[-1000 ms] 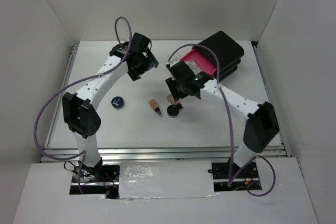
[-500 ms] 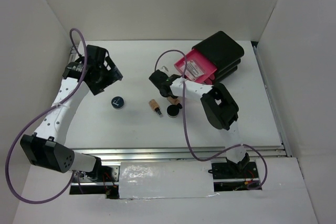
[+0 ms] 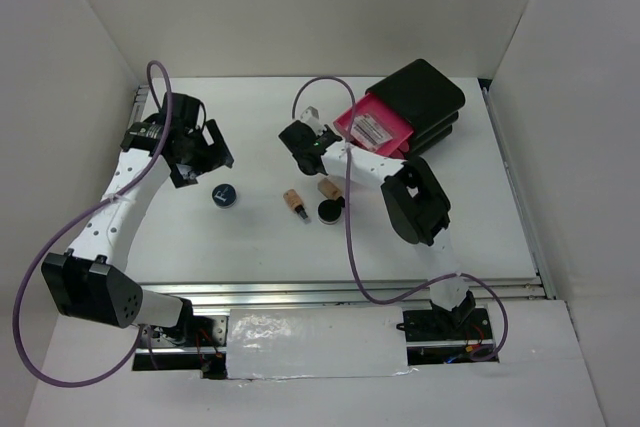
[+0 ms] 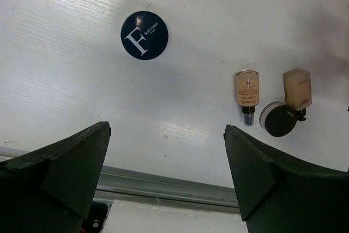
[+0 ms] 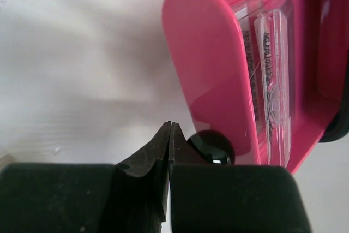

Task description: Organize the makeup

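Makeup: six items noted. Two clear plastic cases lie flat inside the pulled-out pink drawer [image 5: 210,75], just beyond the right fingers [image 5: 169,137] and off to one side of their tips.

The other four items lie loose on the desk [image 3: 250,247], in the stretch between the two sets of fingers. A round black compact [image 4: 144,35] with a white letter F on its lid lies ahead of the left fingers [image 3: 203,154]. It is the item nearest to them and is not touching them.

Farther from the left fingers, and nearer the right ones, three items sit close together:
- a tan bottle [image 4: 247,88] on its side, black cap toward the near edge of the desk;
- a second tan bottle [image 4: 297,88] just beside it, also on its side;
- a second black compact [image 4: 280,120] between the two caps, against or almost against the second bottle. Contact with the first bottle cannot be confirmed.

Left fingers: spread wide apart, holding nothing, clear of the desk.

Right fingers: pressed together tip to tip, with nothing visible between them. Their tips are at the front panel of the pink drawer, just beside a small dark round part [image 5: 210,148] on that panel. Whether they touch it cannot be told.

The drawer projects from a black box [image 3: 425,97] standing beyond the right fingers.
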